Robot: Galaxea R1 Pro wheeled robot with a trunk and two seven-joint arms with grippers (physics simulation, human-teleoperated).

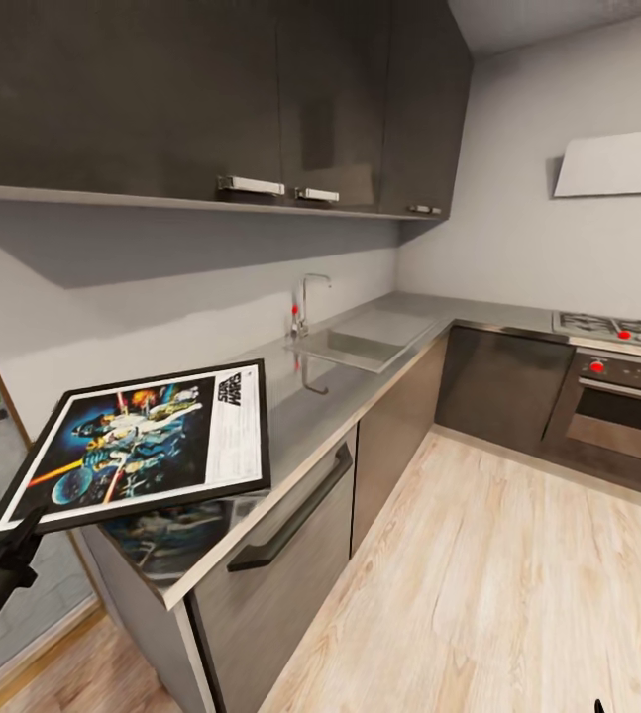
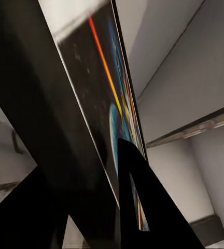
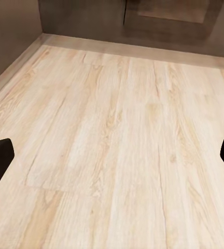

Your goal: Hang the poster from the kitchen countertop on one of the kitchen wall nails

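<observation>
The left gripper [image 1: 25, 523] hides the poster [image 1: 137, 441] corner; the oven [image 1: 625, 408] is cut off.

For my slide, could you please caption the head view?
Left gripper holds black-framed Star Wars poster above grey countertop.

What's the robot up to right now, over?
Left gripper shut on the poster, lifted off the countertop. Right gripper open, empty, over the floor. No nail in sight yet.

I see the long L-shaped glossy grey countertop [image 1: 360, 391] over dark grey cabinet fronts. A built-in steel sink [image 1: 360, 345] is set into it, with a chrome tap [image 1: 303, 305] at the sink's wall side. A steel gas hob [image 1: 617, 330] sits beyond the corner from the sink.
</observation>
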